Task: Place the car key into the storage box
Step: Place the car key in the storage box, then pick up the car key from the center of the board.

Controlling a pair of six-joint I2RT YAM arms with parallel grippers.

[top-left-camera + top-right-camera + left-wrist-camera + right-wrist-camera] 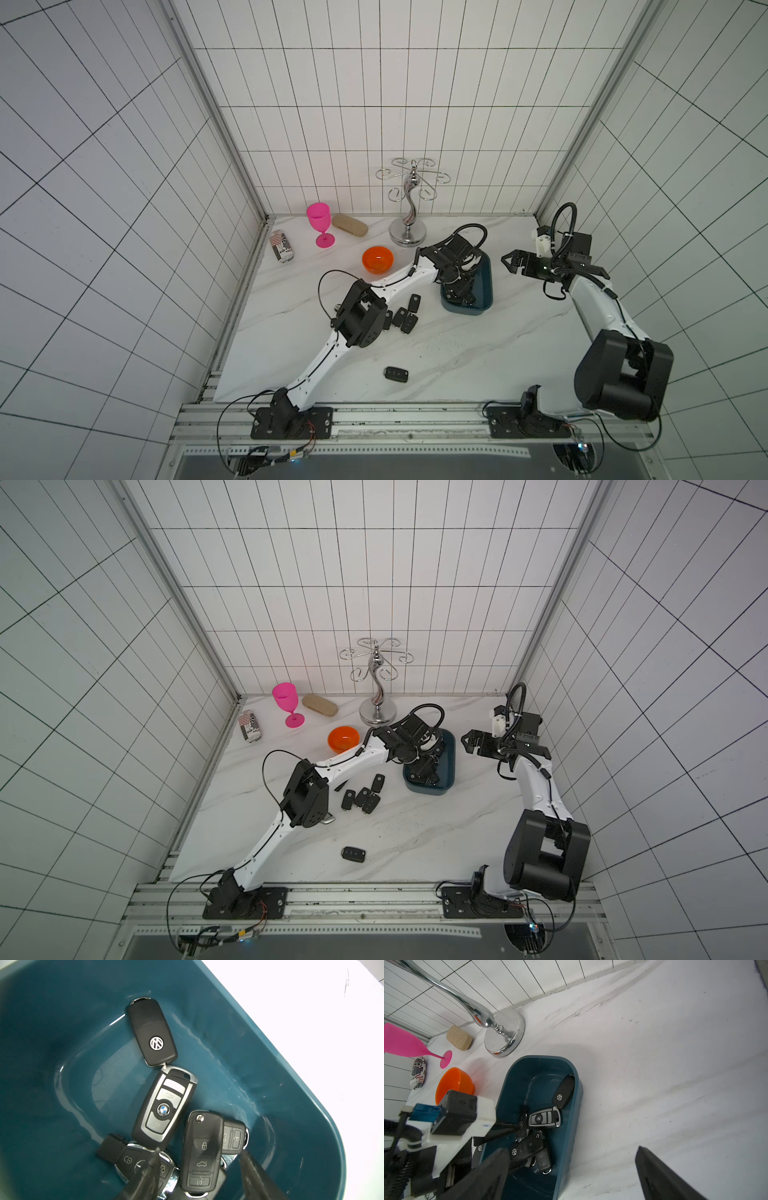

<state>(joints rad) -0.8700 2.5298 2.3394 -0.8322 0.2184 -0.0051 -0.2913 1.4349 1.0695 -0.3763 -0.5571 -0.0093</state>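
Left gripper: jaws parted inside the storage box, a car key lying untouched between them.
Right gripper: spread wide, holding nothing.

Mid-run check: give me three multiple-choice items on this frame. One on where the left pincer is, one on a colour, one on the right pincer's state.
1. The left pincer is:
A) by the back wall
B) over the storage box
C) at the table's front edge

2. The small round bowl is:
A) orange
B) green
C) white

3. The right pincer is:
A) shut on a key
B) shut and empty
C) open and empty

Answers:
1 B: its wrist view looks into the teal box, with both fingers inside the walls.
2 A: both top views show it bright orange.
3 C: its wrist view shows the fingers wide apart with nothing between them.
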